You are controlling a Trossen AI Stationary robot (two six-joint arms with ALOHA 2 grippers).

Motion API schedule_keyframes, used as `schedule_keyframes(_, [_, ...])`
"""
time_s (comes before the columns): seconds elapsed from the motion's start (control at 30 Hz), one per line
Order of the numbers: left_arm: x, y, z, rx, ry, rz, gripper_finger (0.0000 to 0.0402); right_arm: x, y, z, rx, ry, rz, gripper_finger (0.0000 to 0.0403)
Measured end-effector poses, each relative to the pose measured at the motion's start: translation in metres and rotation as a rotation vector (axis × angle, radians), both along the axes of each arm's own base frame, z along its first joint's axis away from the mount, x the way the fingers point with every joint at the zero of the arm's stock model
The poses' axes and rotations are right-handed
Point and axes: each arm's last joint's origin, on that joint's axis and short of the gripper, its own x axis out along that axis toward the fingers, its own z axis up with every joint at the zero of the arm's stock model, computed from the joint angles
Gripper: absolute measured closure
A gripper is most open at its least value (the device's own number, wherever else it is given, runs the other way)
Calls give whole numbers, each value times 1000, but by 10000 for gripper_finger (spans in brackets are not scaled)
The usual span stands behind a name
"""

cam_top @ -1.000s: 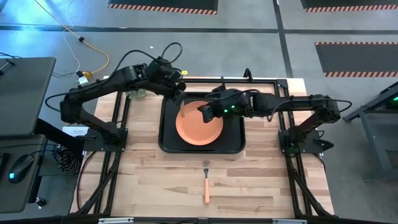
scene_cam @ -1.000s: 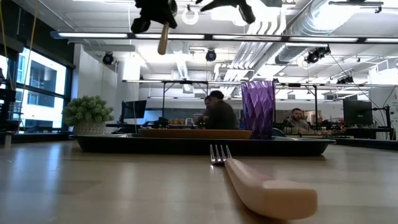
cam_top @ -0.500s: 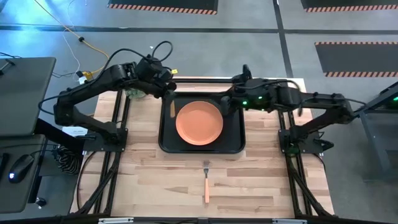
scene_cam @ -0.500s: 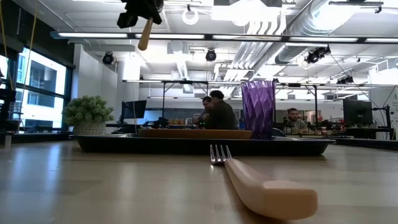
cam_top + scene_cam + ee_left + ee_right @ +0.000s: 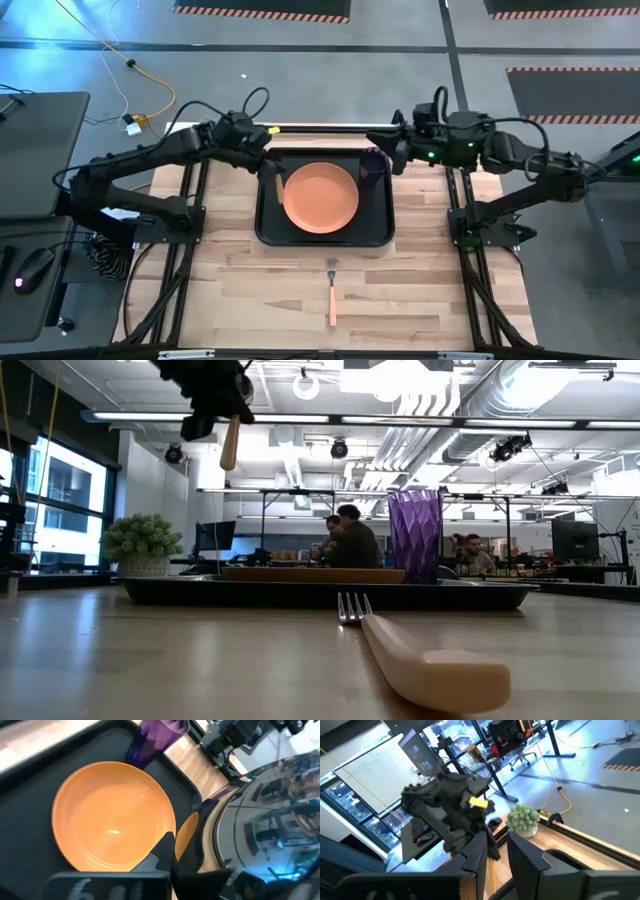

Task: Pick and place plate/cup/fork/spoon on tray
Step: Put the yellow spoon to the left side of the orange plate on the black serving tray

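While the left gripper point(image 5: 268, 172) hangs over the tray's point(image 5: 270, 232) nine o'clock rim, I see its jaws clamped on the spoon point(image 5: 229, 444), whose tan handle dangles down in the low view. On the tray sits the orange plate point(image 5: 320, 196) at centre, with the purple cup point(image 5: 374, 162) standing upright just beside it at two o'clock. At six o'clock — off the tray, on bare wood — lies the fork point(image 5: 332, 293), tines toward the tray. My right gripper point(image 5: 398, 145) waits at the tray's two o'clock corner, just past the cup — fingers slightly apart, holding nothing.
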Motion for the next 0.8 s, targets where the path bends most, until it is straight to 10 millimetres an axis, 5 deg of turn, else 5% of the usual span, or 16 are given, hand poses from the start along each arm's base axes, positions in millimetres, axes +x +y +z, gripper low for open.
schedule_keyframes(0.47, [-14,10,-87,-232,-53,-91,398,-8,0,-2,-12,46,6,336])
schedule_keyframes(0.8, [-28,22,-125,-399,-36,-120,398,-8,0,-2,-12,46,8,336])
